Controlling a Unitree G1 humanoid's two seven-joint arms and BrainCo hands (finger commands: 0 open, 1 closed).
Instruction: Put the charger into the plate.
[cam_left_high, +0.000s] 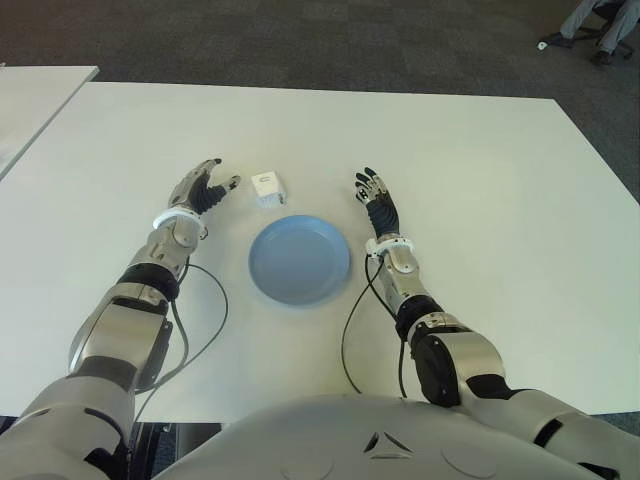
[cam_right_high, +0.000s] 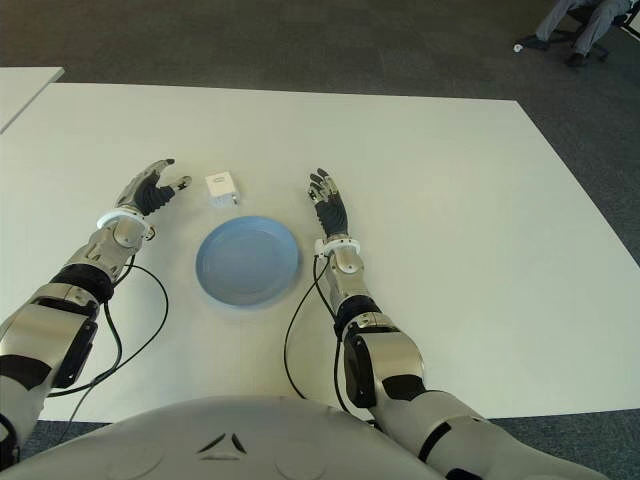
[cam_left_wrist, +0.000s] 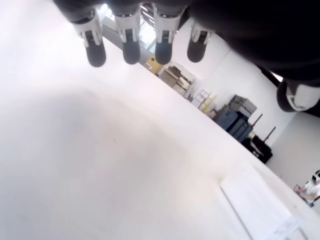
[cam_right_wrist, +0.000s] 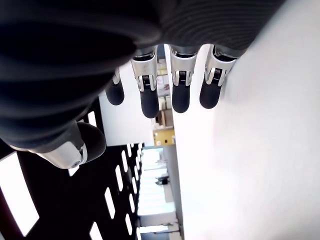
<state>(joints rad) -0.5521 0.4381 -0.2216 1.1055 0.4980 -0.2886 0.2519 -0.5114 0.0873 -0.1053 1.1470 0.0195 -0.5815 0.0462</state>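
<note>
Dark grey carpet (cam_left_high: 330, 40) with a faint square pattern covers the floor, and a big white table (cam_left_high: 480, 180) with a smooth, flat top stands on it. A second white table (cam_left_high: 30, 90) shows at the far left.

On the big table lies a round, light blue plate (cam_left_high: 299, 260). It is shallow, with a low rim, and nothing is in it.

Just behind the plate, toward the robot's left, sits the charger (cam_left_high: 268, 188). It is a small white block with a little mark on top, and it rests on the bare table, not on the plate.

The left hand (cam_left_high: 203, 189) is just left of the charger, close to it but not touching. Its dark fingers are spread loose and hold nothing.

The right hand (cam_left_high: 377, 205) is beside the plate on the right. Its fingers are stretched out straight and hold nothing.

Thin black cables (cam_left_high: 352, 330) curl on the table near both arms.
</note>
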